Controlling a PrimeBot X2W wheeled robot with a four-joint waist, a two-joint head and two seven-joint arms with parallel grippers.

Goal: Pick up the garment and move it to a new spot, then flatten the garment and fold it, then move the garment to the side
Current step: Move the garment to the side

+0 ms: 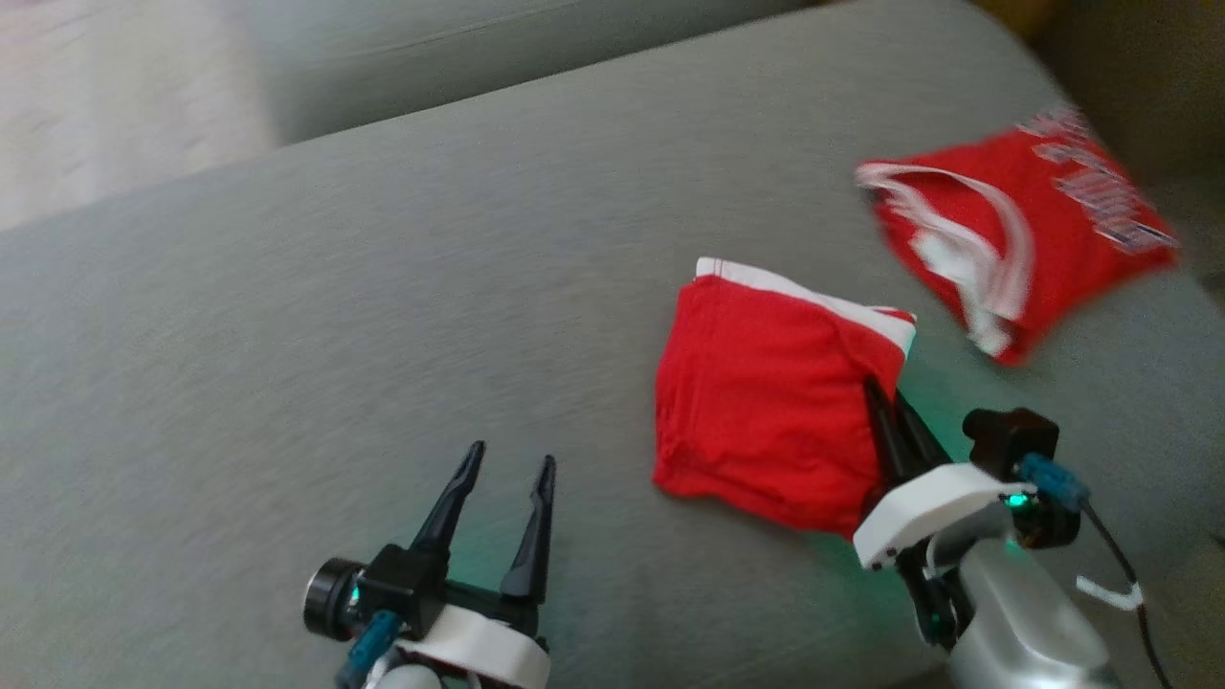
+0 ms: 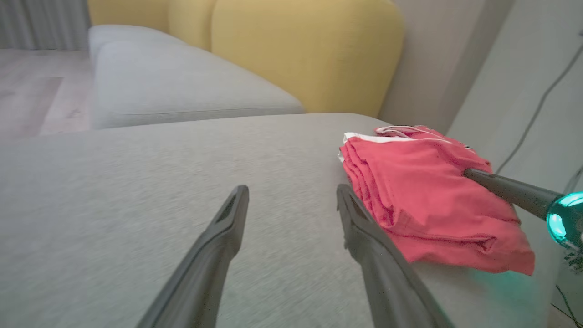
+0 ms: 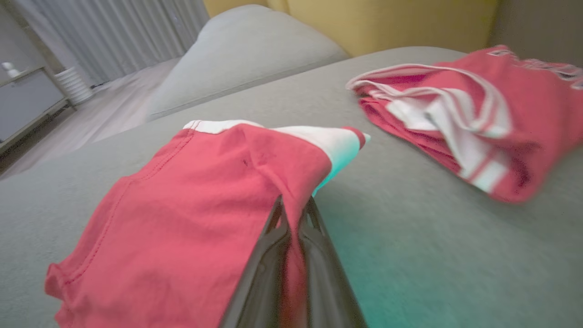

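Right now the right gripper (image 1: 875,390) is pinched fully closed on the right-hand edge of the folded red garment (image 1: 766,411). Its two dark fingers are pressed together with a ridge of red cloth caught between them, just near of the garment's white band (image 1: 804,292). That garment is held as a squarish packet of several layers over the grey sofa cushion (image 1: 383,335), right of the middle. The white band runs along its far side, and the cloth beside the fingers is drawn up into a small peak while the near edge is lifted off the cushion. A green glow (image 1: 933,397) from the gripper's light falls on the cushion just right of the packet. The left gripper (image 1: 512,455) hangs low over bare cushion at the near left, its jaws spread wide with nothing between them, and in the head view it stands apart from the garment's left edge. A second red garment (image 1: 1014,239), with white stripes and pale lettering, lies loosely bunched at the far right of the same cushion. A strip of grey separates it from the held one, and it is blurred in the head view. Beyond the cushion to the far left sits another grey cushion (image 2: 173,86), backed by yellow upholstery (image 2: 309,50), with pale wood floor (image 2: 41,91) further left.
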